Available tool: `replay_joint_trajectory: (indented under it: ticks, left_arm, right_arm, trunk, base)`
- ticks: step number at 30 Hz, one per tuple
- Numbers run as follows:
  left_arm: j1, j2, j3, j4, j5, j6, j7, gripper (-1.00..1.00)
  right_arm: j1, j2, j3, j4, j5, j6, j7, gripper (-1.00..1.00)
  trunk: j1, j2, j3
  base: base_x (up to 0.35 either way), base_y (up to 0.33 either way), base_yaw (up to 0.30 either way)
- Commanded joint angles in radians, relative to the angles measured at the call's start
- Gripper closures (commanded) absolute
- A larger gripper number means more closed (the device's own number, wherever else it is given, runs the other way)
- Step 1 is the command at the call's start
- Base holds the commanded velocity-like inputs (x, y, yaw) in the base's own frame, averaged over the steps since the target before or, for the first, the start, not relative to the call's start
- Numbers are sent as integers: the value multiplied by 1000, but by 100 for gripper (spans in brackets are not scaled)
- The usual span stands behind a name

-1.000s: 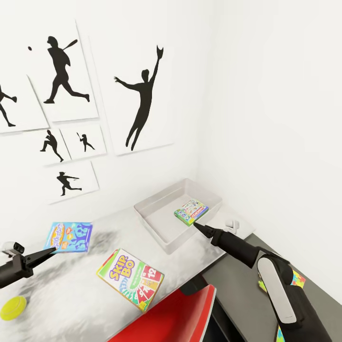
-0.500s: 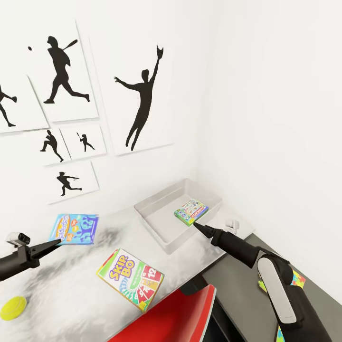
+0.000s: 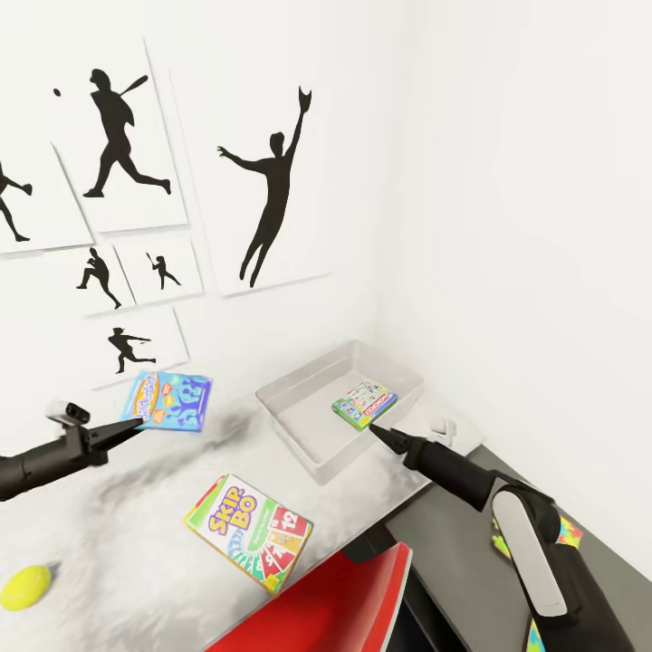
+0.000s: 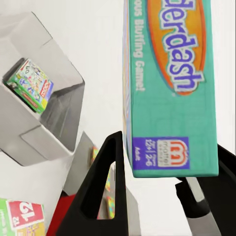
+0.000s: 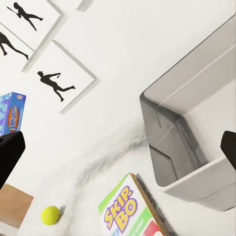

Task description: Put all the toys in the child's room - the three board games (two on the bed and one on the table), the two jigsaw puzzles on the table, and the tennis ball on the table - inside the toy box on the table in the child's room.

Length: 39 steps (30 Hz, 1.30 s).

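Observation:
My left gripper (image 3: 136,423) is shut on the blue Balderdash board game (image 3: 168,401) and holds it in the air above the table, left of the toy box. The wrist view has the game's box (image 4: 172,88) between the two black fingers (image 4: 105,187). The grey toy box (image 3: 274,409) sits at the table's far right corner with a green board game (image 3: 364,403) inside. My right gripper (image 3: 377,433) hovers open at the box's near right rim. The Skip-Bo box (image 3: 249,532) lies flat near the table's front edge, and the tennis ball (image 3: 24,587) rests at the front left.
A red chair (image 3: 335,607) stands against the table's front edge. A small white object (image 3: 441,426) lies on the table right of the toy box. A colourful patterned item (image 3: 567,534) shows low behind my right arm. A wall with silhouette posters closes off the back and a plain white one the right.
My left gripper has lifted the blue board game and carried it up and right, toward the toy box. The right arm has barely moved.

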Motion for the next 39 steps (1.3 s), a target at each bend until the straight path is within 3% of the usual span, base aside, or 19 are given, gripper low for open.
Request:
replay_joint_trajectory:
  ticks: [1,5,9,14,21,24,29,35,39]
  left_arm:
    - [-11,-2,-10,1,-3,12,-4,100]
    - [-80,-24,-59,5,-2,14,-4,100]
    - [-155,-59,-96,9,-2,17,10,100]
    - [-238,-84,-148,12,-1,19,43,100]
    - [-351,-126,-188,21,-3,21,68,100]
    - [-404,-137,-236,50,-4,21,95,100]
    - [-498,-187,-307,126,-6,20,168,100]
    - [-554,-250,-369,145,-10,21,292,100]
    - [-583,-266,-414,147,-15,21,343,100]
  right_arm:
    - [-1,-3,-1,0,-4,7,4,-100]
    - [-1,-22,-4,0,-4,4,17,-100]
    - [-1,-27,-21,0,-5,6,21,-100]
    - [-1,-32,-28,0,-6,8,23,-100]
    - [-1,-41,-34,0,-7,9,23,-100]
    - [-1,-49,-48,0,-8,9,25,-100]
    - [-1,-53,-75,1,-8,10,73,-100]
    - [0,-55,-105,1,-7,12,90,-100]
    - [7,-69,-109,1,-8,15,92,-100]
  trunk:
    - [0,-1,-2]
    - [0,-1,-2]
    - [0,-1,-2]
    - [0,-1,-2]
    - [0,-1,-2]
    - [0,-1,-4]
    - [0,-1,-9]
    - [0,-1,-18]
    - [0,-1,-24]
  base:
    - [0,0,0]
    - [0,0,0]
    - [0,0,0]
    - [0,0,0]
    - [0,0,0]
    - [0,0,0]
    - [0,0,0]
    - [0,0,0]
    - [0,0,0]
